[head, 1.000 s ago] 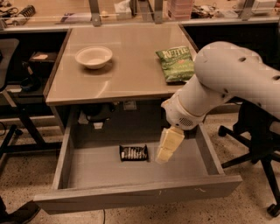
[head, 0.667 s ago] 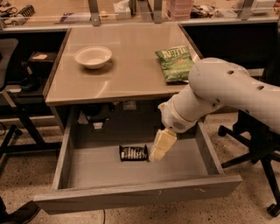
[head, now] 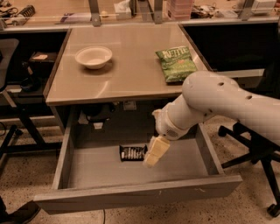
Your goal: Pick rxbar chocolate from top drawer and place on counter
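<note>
The rxbar chocolate (head: 132, 153), a small flat black wrapper with white lettering, lies on the floor of the open top drawer (head: 135, 192), near its middle. My gripper (head: 154, 154) hangs from the white arm inside the drawer, just right of the bar and near its right end. The counter (head: 127, 74) is the beige tabletop above the drawer.
A white bowl (head: 93, 57) and a green chip bag (head: 176, 64) sit on the counter. A cluttered bench with metal posts (head: 94, 13) runs behind. A chair base (head: 256, 157) stands to the right and a dark stand (head: 22, 127) to the left.
My gripper has moved left across the drawer and is now coming down near the right end of the bar. The bar has not moved.
</note>
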{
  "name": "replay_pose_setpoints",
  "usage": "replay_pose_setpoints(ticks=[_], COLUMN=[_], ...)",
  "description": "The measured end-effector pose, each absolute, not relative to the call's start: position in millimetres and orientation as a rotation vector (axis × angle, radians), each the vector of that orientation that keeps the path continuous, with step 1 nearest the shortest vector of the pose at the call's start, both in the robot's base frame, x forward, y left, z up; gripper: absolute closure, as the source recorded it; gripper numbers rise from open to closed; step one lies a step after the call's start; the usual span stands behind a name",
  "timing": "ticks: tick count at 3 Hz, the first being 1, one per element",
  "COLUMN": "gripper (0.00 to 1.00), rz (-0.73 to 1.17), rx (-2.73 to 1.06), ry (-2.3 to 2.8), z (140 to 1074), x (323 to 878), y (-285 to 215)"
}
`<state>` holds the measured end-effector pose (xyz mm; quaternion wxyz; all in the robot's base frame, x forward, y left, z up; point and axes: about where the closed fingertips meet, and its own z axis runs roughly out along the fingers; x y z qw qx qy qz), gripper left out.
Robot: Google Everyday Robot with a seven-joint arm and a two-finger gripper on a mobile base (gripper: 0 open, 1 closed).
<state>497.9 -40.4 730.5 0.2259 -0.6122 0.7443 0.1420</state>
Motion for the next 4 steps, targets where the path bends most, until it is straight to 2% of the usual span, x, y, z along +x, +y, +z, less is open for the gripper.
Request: replay_pose_setpoints(ticks=[2, 4], gripper=[0.00, 0.00], rz=[0.498, 0.504], rx=[-1.675, -1.679], ry=[2.038, 2.020], z=[687, 667], x=[506, 506], y=[4, 11])
